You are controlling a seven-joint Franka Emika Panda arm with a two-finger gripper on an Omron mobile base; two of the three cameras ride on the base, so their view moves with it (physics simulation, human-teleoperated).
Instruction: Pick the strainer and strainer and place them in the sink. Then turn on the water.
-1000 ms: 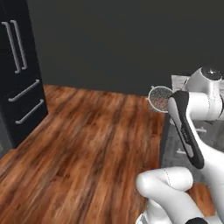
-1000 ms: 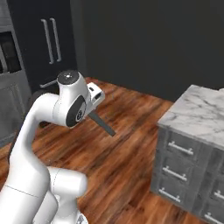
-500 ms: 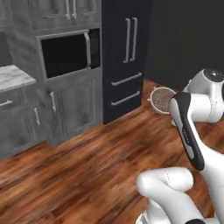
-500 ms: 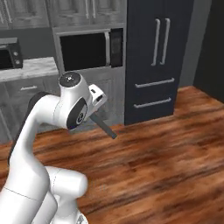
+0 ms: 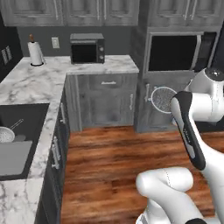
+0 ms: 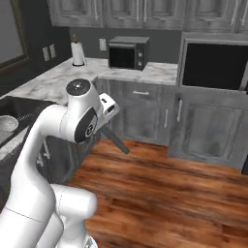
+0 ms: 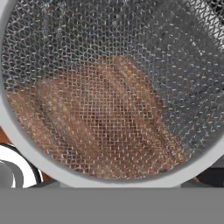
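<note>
Carrying a round silver mesh strainer with a long black handle (image 5: pixel 163 99), the two-finger gripper (image 6: pixel 109 107) is clenched on it, held up at the end of the white arm in front of the grey lower cabinets; the handle (image 6: pixel 115 140) slants down from the hand in the right base view. Judged light and stiff at the rim, springy and easily dented in the mesh, so the handle is the sound place to hold, not the bowl. Up close in the hand view the bowl is fine woven wire inside a smooth pale metal ring (image 7: pixel 52 168), wood floor showing through. The other round silver mesh strainer, deep with a thin wire handle (image 5: pixel 7 134), already lies in the wide black rectangular sink (image 5: pixel 26 114) at left, beside a flat grey board (image 5: pixel 13 158). Countertop is white veined marble (image 5: pixel 46 78); floor is glossy reddish planks (image 5: pixel 109 162). Faucet not made out here.
</note>
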